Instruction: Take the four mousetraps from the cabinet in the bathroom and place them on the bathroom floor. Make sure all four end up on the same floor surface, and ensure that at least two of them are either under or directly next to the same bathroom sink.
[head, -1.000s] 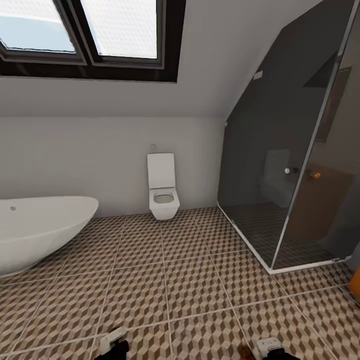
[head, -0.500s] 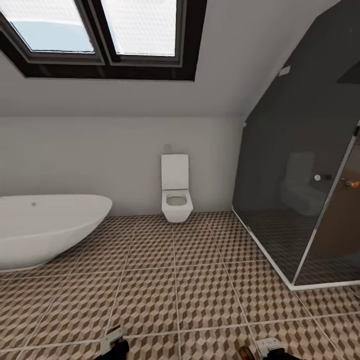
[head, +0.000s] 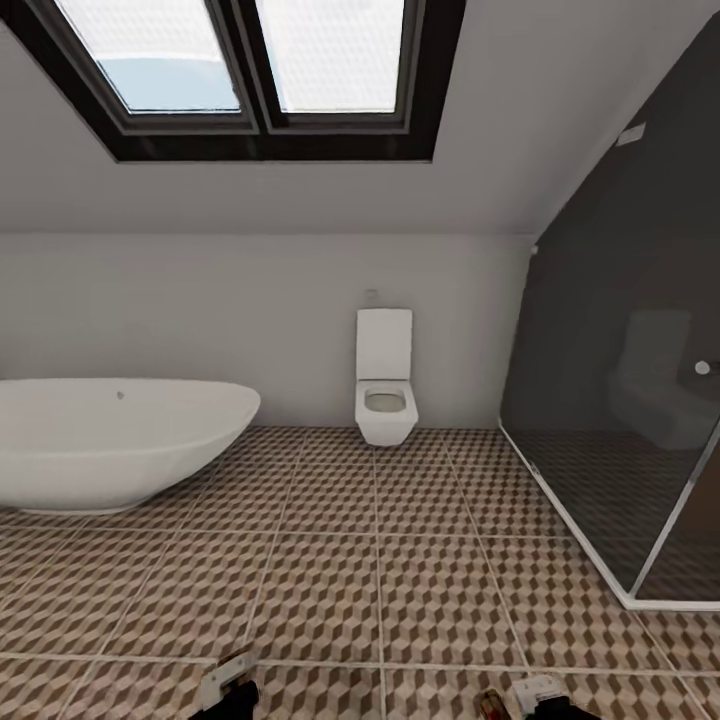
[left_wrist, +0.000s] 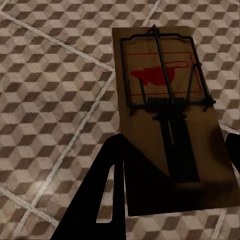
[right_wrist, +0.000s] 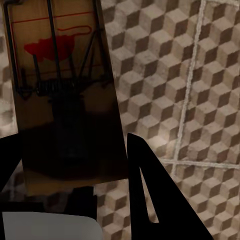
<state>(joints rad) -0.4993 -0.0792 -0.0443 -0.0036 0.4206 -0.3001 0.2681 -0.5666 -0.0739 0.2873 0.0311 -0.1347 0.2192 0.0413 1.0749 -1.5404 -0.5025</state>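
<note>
Two mousetraps are in play, one in each gripper. On the left wrist camera, the left gripper (left_wrist: 170, 165) is clamped on a mousetrap (left_wrist: 167, 115), a tan wooden board with dark wire and a red mark, its near end tucked between the black fingers (left_wrist: 107, 185) and its far end poking out over the bathroom floor (left_wrist: 50, 90). Over on the right wrist camera it's the same story: the right gripper (right_wrist: 75, 170) is closed on a second mousetrap (right_wrist: 62, 95), board flat between the dark fingers (right_wrist: 147, 190), red mark and wire spring facing the camera, cube-pattern tiles beyond it.

Up at the head camera, we're looking across the bathroom. Cube-printed tiles with pale grout run from the bottom edge right to the far wall. A white bathtub (head: 110, 440) sits on the floor at the left, a white toilet (head: 386, 385) hangs against the back wall near the middle, and a dark glass shower enclosure (head: 630, 400) fills the right side, its white base meeting the tiles. Above, a dark-framed skylight (head: 250, 80) is set into the sloped ceiling. At the very bottom edge, the tops of both arms peek in, left (head: 225, 685) and right (head: 535, 695), well apart from each other.
</note>
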